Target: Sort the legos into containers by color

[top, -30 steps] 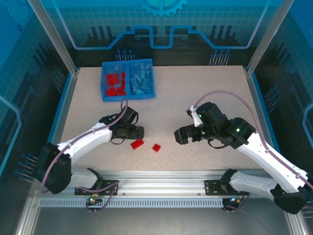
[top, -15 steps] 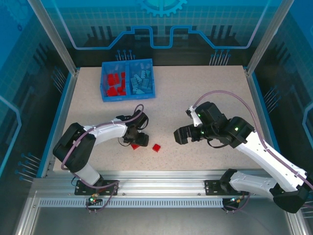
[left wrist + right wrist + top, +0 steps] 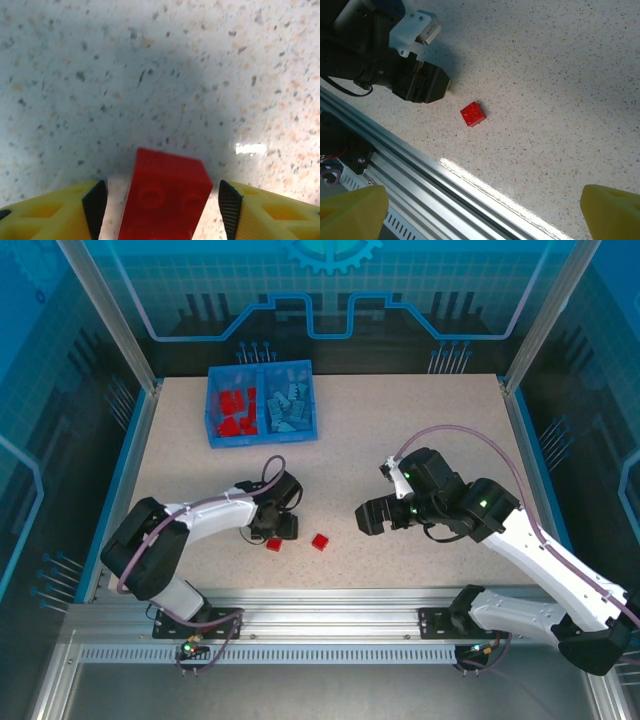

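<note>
With the jaws of the left gripper [image 3: 162, 202] apart and the red lego brick [image 3: 167, 175] lying between them, nearer one pad, you should pinch its flat sides: probably light, rigid, slick plastic.

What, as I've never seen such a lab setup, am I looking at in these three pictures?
Two robot arms are bolted at the near edge of a speckled table. One camera looks down from above; another rides on each wrist. Each arm ends in a two-fingered pincer. The left pincer stands open around a red brick on the table, gaps either side, not gripping. The right pincer hangs wide open, empty. A second red brick lies between them. At the far side, a blue bin holds red bricks in its left compartment, light blue ones in its right.
</note>
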### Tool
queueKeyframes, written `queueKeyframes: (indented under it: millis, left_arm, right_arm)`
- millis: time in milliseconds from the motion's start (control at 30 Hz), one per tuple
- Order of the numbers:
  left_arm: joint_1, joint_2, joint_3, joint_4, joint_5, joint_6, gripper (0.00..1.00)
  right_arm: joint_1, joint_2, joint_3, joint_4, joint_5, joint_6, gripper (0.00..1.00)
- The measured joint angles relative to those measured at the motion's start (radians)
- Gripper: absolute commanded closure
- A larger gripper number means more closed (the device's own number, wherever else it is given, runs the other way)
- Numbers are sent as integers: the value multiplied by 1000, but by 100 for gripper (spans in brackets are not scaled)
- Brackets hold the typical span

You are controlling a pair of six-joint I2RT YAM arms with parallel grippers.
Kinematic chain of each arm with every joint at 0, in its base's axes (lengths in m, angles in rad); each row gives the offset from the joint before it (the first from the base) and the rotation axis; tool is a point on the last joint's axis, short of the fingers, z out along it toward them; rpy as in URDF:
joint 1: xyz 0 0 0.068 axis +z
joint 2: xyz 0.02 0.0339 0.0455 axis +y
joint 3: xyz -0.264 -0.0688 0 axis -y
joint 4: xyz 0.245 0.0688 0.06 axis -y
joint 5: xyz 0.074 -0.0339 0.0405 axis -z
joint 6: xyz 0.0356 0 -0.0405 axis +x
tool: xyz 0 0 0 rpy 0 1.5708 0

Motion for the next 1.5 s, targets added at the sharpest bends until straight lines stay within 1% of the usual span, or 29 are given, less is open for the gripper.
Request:
queueKeyframes:
  millis: [67,167,267,300,467,567,667,767,867,1000,1100,1233,1400,1500]
  left_arm:
    - [-9,-27,-18,-4,-4,-18,45]
    - [-21,-40,-32,-8,-10,-30,60]
    - [-23,-33,-29,-14,-18,-43,69]
    - [-23,-33,-27,-16,-19,-45,70]
    - [-24,-33,-19,-26,-26,-45,75]
    - [-24,-37,7,-56,-40,-44,76]
    - [-24,-69,63,-97,-68,-43,76]
    - [-10,-119,156,-130,-107,-34,75]
    - [43,-156,270,-132,-157,3,75]
    - [192,-145,409,-112,-188,59,75]
    - [303,-69,525,-88,-207,100,75]
    - [409,135,728,-67,-225,146,76]
    - [488,440,1015,-74,-240,198,75]
    - [516,601,1192,-111,-246,225,68]
  right_arm:
    - [0,0,0,0,0,0,0]
    - [0,6,0,4,-2,0,0]
    - [0,18,0,9,-8,0,0]
    - [0,21,0,10,-11,0,0]
    - [0,23,0,10,-26,4,0]
    - [0,20,0,10,-29,12,0]
    - [0,11,0,11,-29,18,0]
    - [0,-1,0,14,-30,23,0]
    - [0,-6,0,19,-30,26,0]
    - [0,-8,0,21,-30,26,0]
    - [0,-8,0,23,-30,26,0]
    - [0,-14,0,25,-29,27,0]
    - [0,-42,1,24,-28,30,0]
    - [0,-56,15,17,-25,30,0]
